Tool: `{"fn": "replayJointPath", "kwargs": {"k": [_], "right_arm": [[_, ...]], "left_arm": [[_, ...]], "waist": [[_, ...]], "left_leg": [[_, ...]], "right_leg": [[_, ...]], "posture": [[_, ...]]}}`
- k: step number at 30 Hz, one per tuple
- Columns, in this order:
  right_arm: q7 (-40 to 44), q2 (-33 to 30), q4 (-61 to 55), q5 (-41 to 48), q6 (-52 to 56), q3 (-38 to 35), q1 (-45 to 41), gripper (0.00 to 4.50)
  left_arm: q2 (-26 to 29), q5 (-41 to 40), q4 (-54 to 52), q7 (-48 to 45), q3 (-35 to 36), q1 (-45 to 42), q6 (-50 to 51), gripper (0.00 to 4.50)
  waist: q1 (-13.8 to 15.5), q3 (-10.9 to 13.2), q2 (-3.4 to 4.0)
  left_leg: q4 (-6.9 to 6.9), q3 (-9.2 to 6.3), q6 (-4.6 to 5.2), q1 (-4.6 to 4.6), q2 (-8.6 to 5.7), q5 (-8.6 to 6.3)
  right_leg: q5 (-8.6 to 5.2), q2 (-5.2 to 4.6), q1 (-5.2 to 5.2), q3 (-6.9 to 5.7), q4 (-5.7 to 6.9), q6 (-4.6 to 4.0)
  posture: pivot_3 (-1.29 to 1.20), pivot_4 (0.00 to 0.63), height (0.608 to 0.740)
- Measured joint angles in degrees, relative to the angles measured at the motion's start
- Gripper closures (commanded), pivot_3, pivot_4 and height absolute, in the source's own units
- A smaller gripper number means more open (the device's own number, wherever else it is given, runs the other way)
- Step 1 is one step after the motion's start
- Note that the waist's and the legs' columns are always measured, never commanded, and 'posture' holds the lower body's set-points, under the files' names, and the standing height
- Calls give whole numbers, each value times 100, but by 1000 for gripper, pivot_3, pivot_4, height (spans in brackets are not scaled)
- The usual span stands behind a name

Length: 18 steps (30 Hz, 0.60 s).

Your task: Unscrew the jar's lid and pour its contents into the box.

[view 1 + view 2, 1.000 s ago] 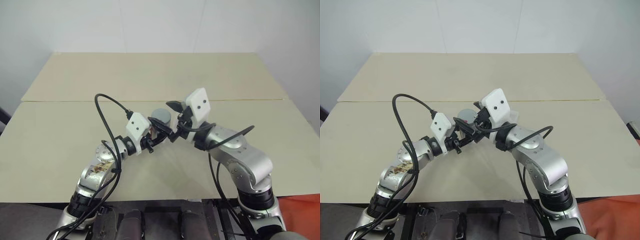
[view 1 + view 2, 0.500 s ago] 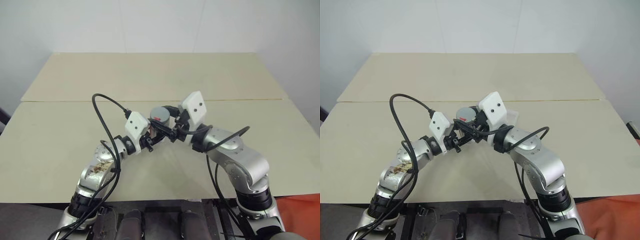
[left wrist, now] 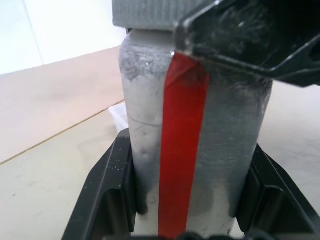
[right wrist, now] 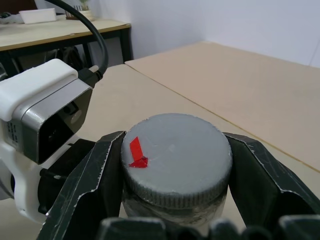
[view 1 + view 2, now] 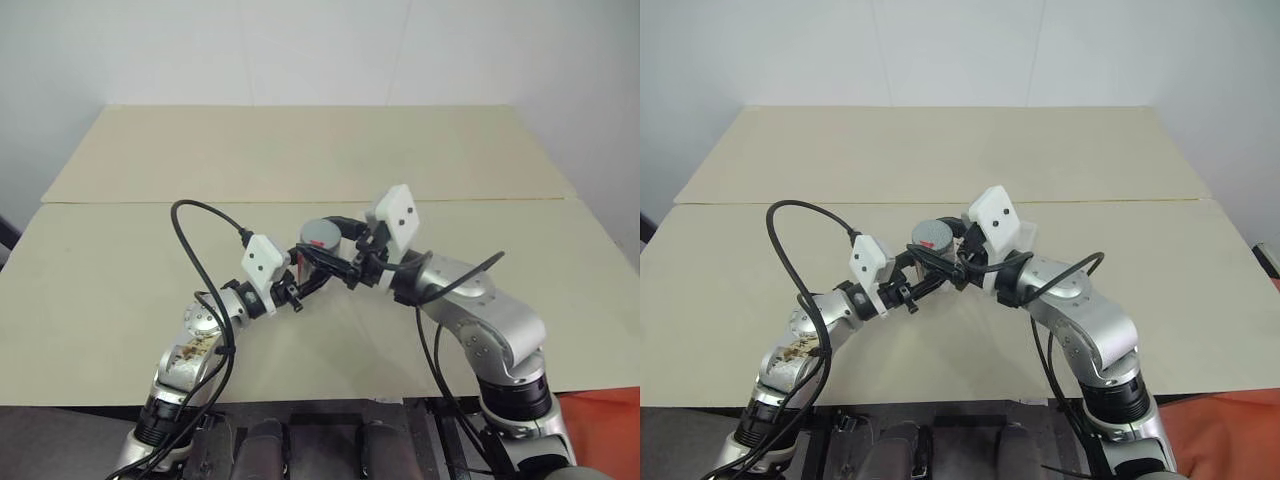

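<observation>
Bright, even light — soft shadows, close jar (image 3: 195,130) perhaps slightly blurred.

Around the lid (image 4: 176,150): right gripper (image 4: 177,165) fingers press both sides; top bare.
Around the jar (image 3: 192,150): left gripper (image 3: 192,200) fingers flank it.
Beyond both grippers: a clear box on the table (image 5: 300,150), mostly hidden.

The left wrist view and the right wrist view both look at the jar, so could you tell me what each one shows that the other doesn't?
Left wrist view: the jar's side with its vertical red stripe, clamped low down between the left gripper's fingers.

Right wrist view: the lid's flat top with its small red mark, the right gripper closed on the lid's rim, and the left wrist's white camera housing.

Both: the jar with its lid still on, and the beige table behind.
</observation>
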Motion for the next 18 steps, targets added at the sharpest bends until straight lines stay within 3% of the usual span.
{"fn": "replayJointPath", "kwargs": {"k": [9,18], "right_arm": [[1506,-610,394,341,-644,-23,-57,1658],[2824,-735,1320,343,-1315,44,-405,1658]], "left_arm": [[298,-449,69,-1025,73,99,-200,2434],[367,-633,220,-1496,83,66,-261,2434]], "waist": [[-3,0,0],[-1,0,0]], "left_leg": [[1,0,0,1,0,0],[1,0,0,1,1,0]], "right_leg": [[0,0,2,0,-1,0],[0,1,2,0,0,0]], "posture": [[0,150,740],[0,150,740]]}}
